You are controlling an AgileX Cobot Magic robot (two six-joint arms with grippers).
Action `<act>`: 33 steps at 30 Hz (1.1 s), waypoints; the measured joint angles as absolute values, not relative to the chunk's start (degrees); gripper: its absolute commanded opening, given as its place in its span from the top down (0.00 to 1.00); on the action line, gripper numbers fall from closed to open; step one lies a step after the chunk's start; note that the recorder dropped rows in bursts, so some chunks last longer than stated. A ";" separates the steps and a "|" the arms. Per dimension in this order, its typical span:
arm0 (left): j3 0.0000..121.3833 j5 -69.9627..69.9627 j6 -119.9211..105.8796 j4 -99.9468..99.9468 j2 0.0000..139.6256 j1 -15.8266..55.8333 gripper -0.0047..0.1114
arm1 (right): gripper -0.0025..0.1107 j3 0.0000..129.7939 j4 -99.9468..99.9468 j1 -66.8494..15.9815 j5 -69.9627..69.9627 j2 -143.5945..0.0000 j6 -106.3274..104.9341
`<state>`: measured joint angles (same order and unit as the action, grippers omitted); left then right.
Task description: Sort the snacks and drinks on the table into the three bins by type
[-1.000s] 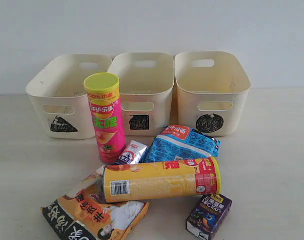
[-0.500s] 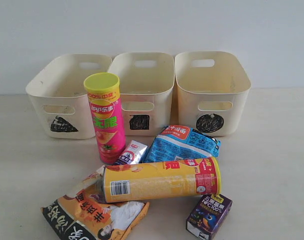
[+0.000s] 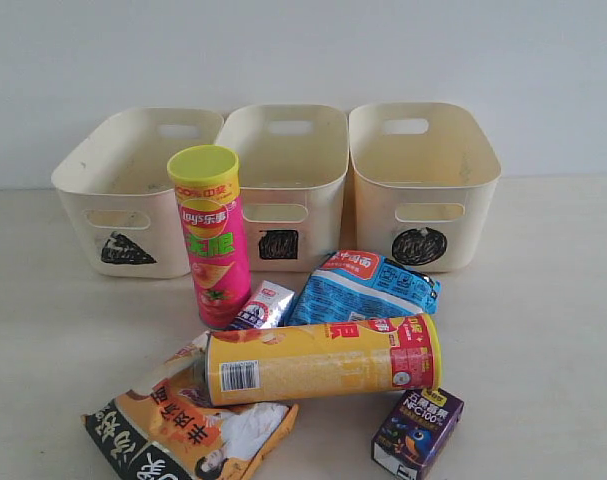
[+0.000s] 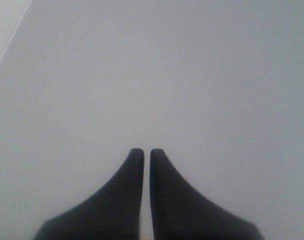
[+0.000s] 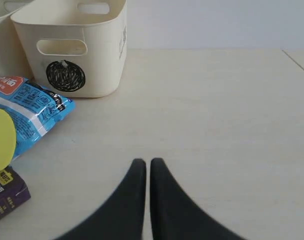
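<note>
Table (image 3: 543, 330): open room at 3 o'clock.
Bins (image 3: 318, 225): 12 o'clock, side by side.
Left gripper (image 4: 142, 152): clenched, empty.
Right gripper (image 5: 142, 162): clenched, empty.

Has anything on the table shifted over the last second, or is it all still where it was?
Nothing visibly changed in the exterior view. The pink tube stands upright before the three bins. The yellow-orange tube lies across the orange-black-white bag. The blue packet, slim carton and purple carton sit as before.

Pincer (image 5: 147, 165) closed, tips together, over table (image 5: 217, 125); circle-marked bin (image 5: 99, 50), blue packet (image 5: 31, 110), purple carton (image 5: 6, 197) well apart from it.
</note>
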<state>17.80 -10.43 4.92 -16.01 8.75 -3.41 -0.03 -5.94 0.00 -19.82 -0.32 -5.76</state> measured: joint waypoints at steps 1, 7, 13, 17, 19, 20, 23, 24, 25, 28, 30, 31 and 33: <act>22.08 -5.33 3.51 -10.64 11.27 -3.41 0.92 | 0.97 -0.03 -5.94 0.00 -19.82 -0.32 -5.76; 39.12 17.97 0.00 0.00 23.53 -3.29 0.92 | 0.97 -0.03 -5.94 0.00 -19.82 -0.32 -5.76; 49.66 35.30 -3.88 -1.03 34.46 0.98 0.92 | 0.97 -0.03 -5.94 0.00 -19.82 -0.32 -5.76; 54.29 46.38 -13.67 -9.09 41.83 3.95 0.92 | 0.97 -0.03 -5.94 0.00 -19.82 -0.32 -5.76; 55.72 51.39 -26.03 -17.76 45.78 5.46 0.92 | 0.97 -0.03 -5.94 0.00 -19.82 -0.32 -5.76; 56.05 53.33 -31.48 -23.03 47.70 6.11 0.92 | 0.97 -0.03 -5.94 0.00 -19.82 -0.32 -5.76; 56.42 58.37 -47.38 -37.37 53.16 8.74 0.92 | 0.97 -0.03 -5.94 0.00 -19.82 -0.32 -5.76; 56.55 59.58 -50.88 -41.42 55.46 10.06 0.92 | 0.97 -0.03 -5.94 0.00 -19.82 -0.32 -5.76; 56.55 59.89 -53.73 -43.08 56.91 11.12 0.92 | 0.97 -0.03 -5.94 0.00 -19.82 -0.32 -5.76; 56.55 60.24 -58.05 -44.34 61.61 15.58 0.92 | 0.97 -0.03 -5.94 0.00 -19.82 -0.32 -5.76; 56.55 59.27 -59.04 -43.18 64.46 19.30 0.92 | 0.97 -0.03 -5.94 0.00 -19.82 -0.32 -5.76; 56.55 58.52 -59.17 -42.52 65.58 20.85 0.92 | 0.97 -0.03 -5.94 0.00 -19.82 -0.32 -5.76; 56.55 55.94 -59.17 -40.51 67.45 24.59 0.92 | 0.97 -0.03 -5.94 0.00 -19.82 -0.32 -5.76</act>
<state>56.55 55.94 -59.17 -40.51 67.45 24.59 -0.03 -5.94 0.00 -19.82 -0.32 -5.76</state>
